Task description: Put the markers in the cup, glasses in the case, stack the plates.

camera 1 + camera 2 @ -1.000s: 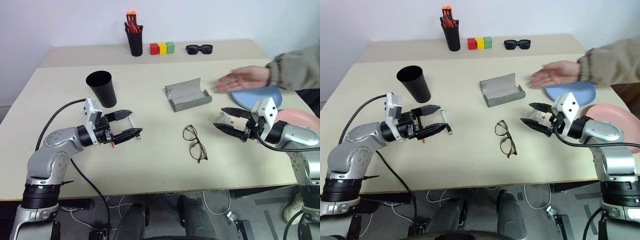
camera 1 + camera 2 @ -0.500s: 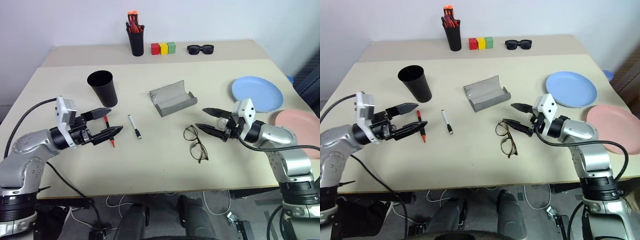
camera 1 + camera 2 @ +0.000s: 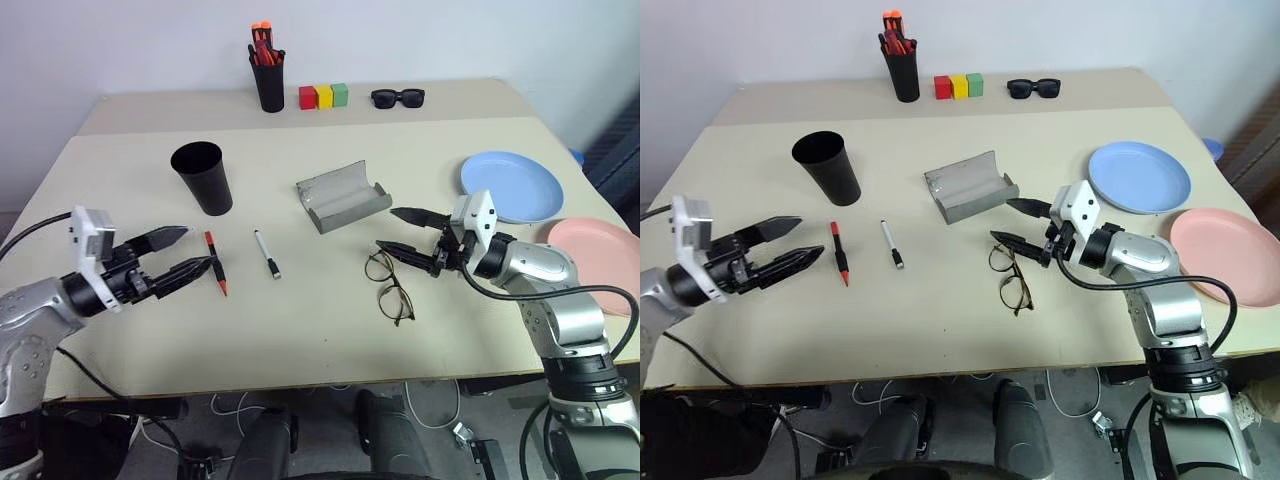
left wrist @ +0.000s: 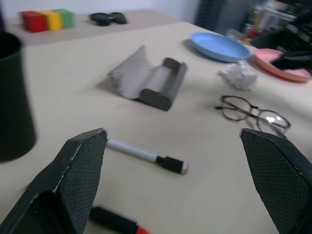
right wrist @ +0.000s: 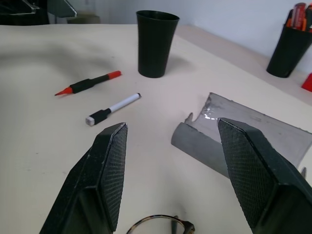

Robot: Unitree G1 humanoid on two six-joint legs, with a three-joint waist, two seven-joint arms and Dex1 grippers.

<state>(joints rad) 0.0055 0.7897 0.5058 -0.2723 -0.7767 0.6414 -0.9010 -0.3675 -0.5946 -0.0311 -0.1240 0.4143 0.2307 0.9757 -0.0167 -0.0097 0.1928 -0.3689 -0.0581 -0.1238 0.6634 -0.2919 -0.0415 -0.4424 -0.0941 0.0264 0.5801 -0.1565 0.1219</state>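
Markers (image 3: 240, 258) lie loose; left wrist view adds crumpled paper (image 4: 237, 77); both grippers' fingers released.

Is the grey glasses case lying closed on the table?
No, the grey case lies open beside the glasses, its lid tilted up and its inside bare.

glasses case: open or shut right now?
Open. The grey case lies on the table with its lid flap folded back and its hollow showing; nothing lies in it. The glasses lie apart, nearer the front edge.
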